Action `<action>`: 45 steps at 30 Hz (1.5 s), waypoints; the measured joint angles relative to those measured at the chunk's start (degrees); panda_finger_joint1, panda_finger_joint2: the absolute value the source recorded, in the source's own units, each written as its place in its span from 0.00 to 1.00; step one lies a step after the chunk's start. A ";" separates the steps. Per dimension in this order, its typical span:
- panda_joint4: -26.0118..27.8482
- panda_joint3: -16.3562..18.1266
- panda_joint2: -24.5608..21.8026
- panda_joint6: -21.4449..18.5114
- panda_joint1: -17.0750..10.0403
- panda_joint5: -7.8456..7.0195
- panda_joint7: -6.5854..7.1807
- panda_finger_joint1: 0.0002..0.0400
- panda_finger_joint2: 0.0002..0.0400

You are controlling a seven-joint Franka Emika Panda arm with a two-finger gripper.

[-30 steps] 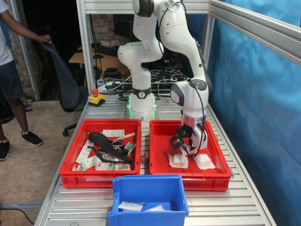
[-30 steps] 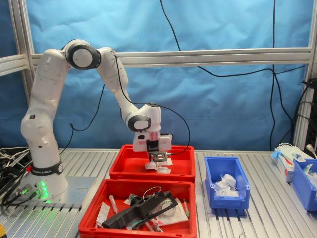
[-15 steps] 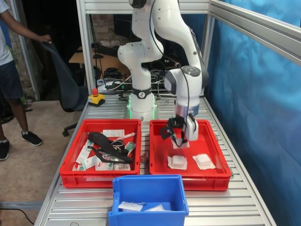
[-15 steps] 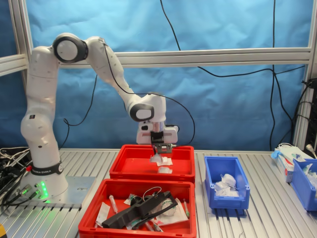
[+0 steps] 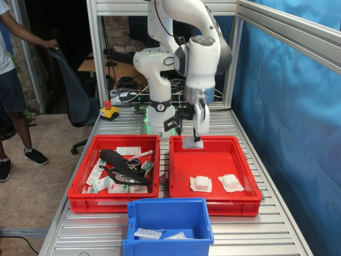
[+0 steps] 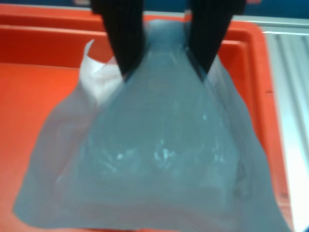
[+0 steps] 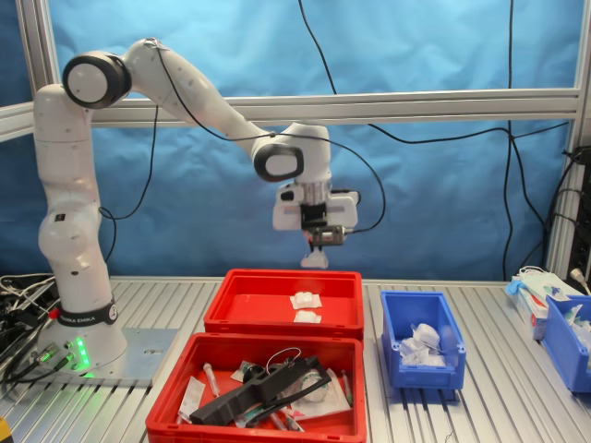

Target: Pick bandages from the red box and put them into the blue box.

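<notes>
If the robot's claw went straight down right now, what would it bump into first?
Probably one of the two bandages lying in the red box. The gripper points down, holding a bandage that hangs below it and would touch first. In the wrist view, mostly red shows behind it. One of the two other bandages seems to be roughly under the gripper.

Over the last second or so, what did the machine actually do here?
The gripper rose from low in the red box, lifting one bandage clamped between its fingers; it now hangs above the box. Two bandages lie there as before, and the blue box and the cluttered red tray are unchanged.
</notes>
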 joint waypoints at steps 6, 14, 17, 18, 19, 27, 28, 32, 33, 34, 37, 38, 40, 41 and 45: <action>6.53 -3.43 -0.21 -4.23 0.00 0.00 -1.46 0.13 0.13; 17.20 -7.29 4.51 -6.24 -0.01 0.30 -2.30 0.13 0.13; 20.48 -8.11 7.06 -6.51 -0.01 0.72 -2.41 0.13 0.13; 21.69 -8.37 8.04 -6.60 -0.01 0.91 -2.43 0.13 0.13; 23.89 -8.84 9.98 -6.71 -0.01 1.28 -2.48 0.13 0.13; 33.80 -10.18 19.42 -7.40 -0.34 3.59 -2.59 0.13 0.13; 34.90 -10.26 20.46 -7.51 -0.42 3.78 -2.60 0.13 0.13; 42.35 -10.50 27.50 -8.21 -1.31 4.73 -2.62 0.13 0.13; 43.31 -10.51 28.43 -8.25 -1.46 4.85 -2.62 0.13 0.13; 44.20 -10.52 29.29 -8.30 -1.61 4.96 -2.62 0.13 0.13; 46.81 -10.53 31.74 -8.40 -2.12 5.17 -2.62 0.13 0.13; 48.28 -10.56 33.18 -8.44 -2.47 5.28 -2.62 0.13 0.13; 49.45 -10.62 34.41 -8.47 -2.81 5.38 -2.62 0.13 0.13; 49.93 -10.64 34.96 -8.48 -2.97 5.42 -2.62 0.13 0.13; 51.54 -10.78 37.02 -8.54 -3.68 5.56 -2.62 0.13 0.13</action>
